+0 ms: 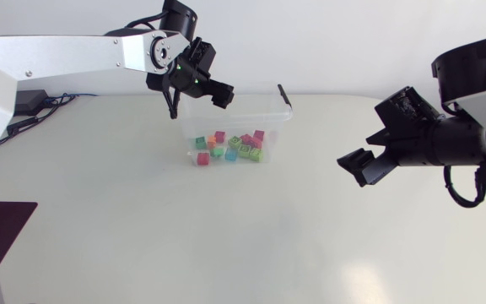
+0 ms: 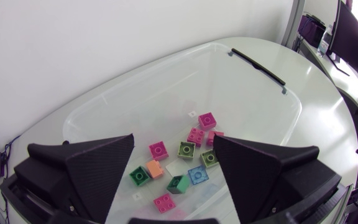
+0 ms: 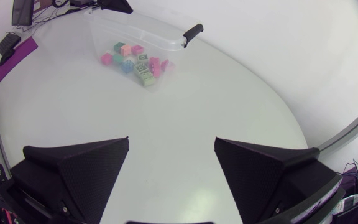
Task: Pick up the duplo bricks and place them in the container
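A clear plastic container (image 1: 278,114) with a black handle stands at the back middle of the table. Several duplo bricks lie on its floor, among them a pink one (image 1: 259,135), a green one (image 1: 201,143) and a blue one (image 1: 231,155). My left gripper (image 1: 199,91) hangs over the container's left rear corner, open and holding nothing. Its wrist view looks down between the open fingers (image 2: 98,168) at the bricks: pink (image 2: 207,120), olive (image 2: 186,149), blue (image 2: 197,175), green (image 2: 139,177). My right gripper (image 1: 363,152) is open and empty, well to the right of the container (image 3: 166,38).
Bare white tabletop (image 1: 226,236) spreads in front of the container and under my right gripper (image 3: 171,180). A purple patch (image 1: 7,224) sits at the table's left edge, with cables (image 1: 36,105) behind my left arm.
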Robot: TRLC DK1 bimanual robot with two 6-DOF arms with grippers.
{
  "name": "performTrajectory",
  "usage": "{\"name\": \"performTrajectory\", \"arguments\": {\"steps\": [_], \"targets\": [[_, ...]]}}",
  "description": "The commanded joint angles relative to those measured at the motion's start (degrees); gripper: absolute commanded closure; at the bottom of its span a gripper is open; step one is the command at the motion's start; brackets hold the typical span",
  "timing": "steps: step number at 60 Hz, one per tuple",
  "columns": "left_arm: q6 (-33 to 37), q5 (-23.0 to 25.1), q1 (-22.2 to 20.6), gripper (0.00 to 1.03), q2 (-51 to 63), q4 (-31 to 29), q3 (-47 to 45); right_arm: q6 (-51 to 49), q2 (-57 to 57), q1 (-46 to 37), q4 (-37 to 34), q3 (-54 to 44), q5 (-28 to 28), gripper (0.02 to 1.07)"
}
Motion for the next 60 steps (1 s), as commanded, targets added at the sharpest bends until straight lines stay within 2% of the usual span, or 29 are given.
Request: {"name": "performTrajectory", "arguments": {"steps": [1,12,19,34,60], "targets": [[-0.8,-0.5,-0.3,0.04,-3.6,-0.8,-0.4,-1.0,-1.6,-0.4,-1.5,-0.8,0.1,0.07],[-0.8,-0.6,2.9,0.04,-15.0,-0.9,-11.1,-0.9,-7.4,-1.7,-3.4,-2.0,0.3,0.07],[-0.2,-0.6,7.1,0.04,-24.6,0.1,-20.7,-0.9,-12.4,-3.0,-3.4,-5.5,0.5,0.07],[1.9,-0.6,13.4,0.04,-38.6,5.9,-38.5,-0.9,-21.9,-7.1,-3.1,-11.0,0.5,0.07],[5.2,1.1,22.9,0.04,-57.7,10.8,-58.5,0.0,-32.3,-11.0,0.2,-19.8,0.5,0.07]]}}
